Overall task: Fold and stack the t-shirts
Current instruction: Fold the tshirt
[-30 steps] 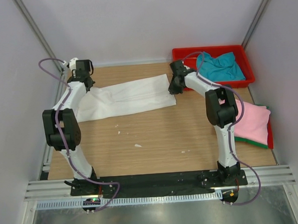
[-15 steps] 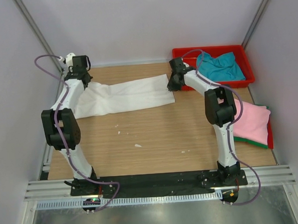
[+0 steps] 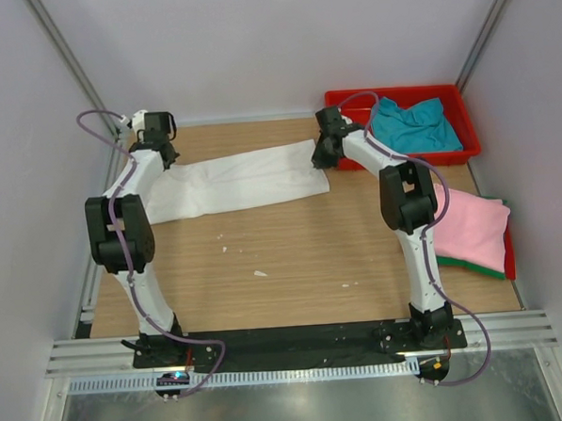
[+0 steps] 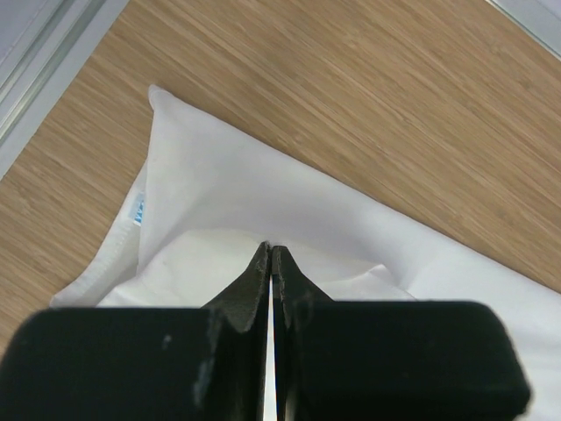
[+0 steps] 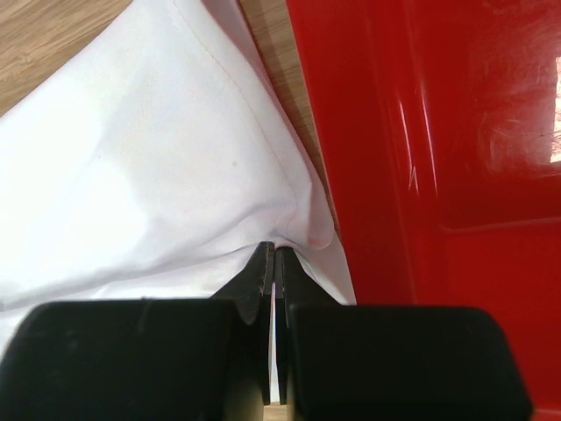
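A white t-shirt (image 3: 237,180) lies folded into a long band across the far half of the table. My left gripper (image 3: 157,153) is shut on its left end; in the left wrist view the fingertips (image 4: 270,250) pinch a fold of white cloth (image 4: 228,202). My right gripper (image 3: 322,156) is shut on its right end, next to the red tray; its fingertips (image 5: 270,247) pinch white cloth (image 5: 131,167). A teal t-shirt (image 3: 415,126) lies crumpled in the red tray (image 3: 402,96). A pink t-shirt (image 3: 475,227) lies folded on a green one (image 3: 482,271) at the right.
The red tray's wall (image 5: 421,132) is close beside my right gripper. The pink and green shirts rest on a second red tray (image 3: 510,255) at the right edge. Small white scraps (image 3: 260,273) lie mid-table. Grey walls and metal posts surround the table.
The left gripper swung outward and back with the shirt's left end. The right gripper slid slightly toward the far side. The white band is pulled straighter.
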`<state>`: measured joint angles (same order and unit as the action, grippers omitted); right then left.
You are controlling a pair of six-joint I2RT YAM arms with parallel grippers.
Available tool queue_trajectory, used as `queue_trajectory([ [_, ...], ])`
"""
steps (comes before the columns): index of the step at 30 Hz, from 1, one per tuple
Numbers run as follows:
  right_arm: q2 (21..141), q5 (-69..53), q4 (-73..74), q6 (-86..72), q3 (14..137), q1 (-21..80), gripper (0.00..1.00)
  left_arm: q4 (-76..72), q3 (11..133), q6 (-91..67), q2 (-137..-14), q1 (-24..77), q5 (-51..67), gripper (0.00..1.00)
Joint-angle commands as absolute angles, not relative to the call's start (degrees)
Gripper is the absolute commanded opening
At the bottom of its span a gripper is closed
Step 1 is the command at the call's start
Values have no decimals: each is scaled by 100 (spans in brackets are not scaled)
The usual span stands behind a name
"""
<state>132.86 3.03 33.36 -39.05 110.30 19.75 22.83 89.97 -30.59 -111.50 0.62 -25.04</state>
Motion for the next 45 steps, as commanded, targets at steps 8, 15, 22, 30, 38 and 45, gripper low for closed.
queue_trajectory([
  [8, 13307, 387, 3594, -3762, 11469, 1942, 1, 2100, 9351, -3015, -11417, 26, -2707, 0],
  [15, 13017, 80, 3789, -3385, 11812, 1942, 59, 2539, 10035, -2874, -11470, 26, -2637, 78],
  [22, 12402, -1247, 3647, -2725, 11953, 2030, 93, 3760, 11171, -3225, -11444, 26, -1980, 99],
  [30, 11997, -1258, 3463, -1918, 11584, 2442, 94, 3603, 9538, -4560, -10758, 26, -1020, 99],
  [38, 12699, -756, 3235, -1433, 11619, 2918, 95, 3735, 8544, -5466, -10845, -175, -1178, 100],
  [45, 13429, -378, 2928, -1151, 11927, 3085, 96, 3612, 8113, -5888, -11039, -562, -1037, 100],
])
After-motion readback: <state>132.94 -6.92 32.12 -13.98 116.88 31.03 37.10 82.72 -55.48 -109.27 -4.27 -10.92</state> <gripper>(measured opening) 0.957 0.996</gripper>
